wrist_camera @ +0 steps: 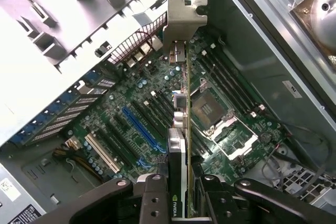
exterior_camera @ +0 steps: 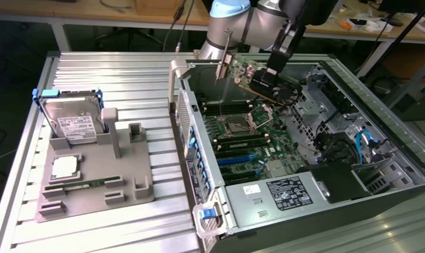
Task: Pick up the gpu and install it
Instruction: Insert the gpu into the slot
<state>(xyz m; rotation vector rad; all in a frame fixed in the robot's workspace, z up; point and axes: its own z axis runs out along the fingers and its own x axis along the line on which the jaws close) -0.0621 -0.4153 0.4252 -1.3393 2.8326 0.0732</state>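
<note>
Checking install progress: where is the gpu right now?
In the exterior view, the gpu is held by the gripper, tilted above the motherboard inside the computer case, not yet seated.

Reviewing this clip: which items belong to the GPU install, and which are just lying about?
In the job:
- gpu, held in the gripper above the open computer case
- motherboard with its blue slot

Lying about, all on the grey holder tray:
- hard drive
- processor chip
- memory stick
</note>
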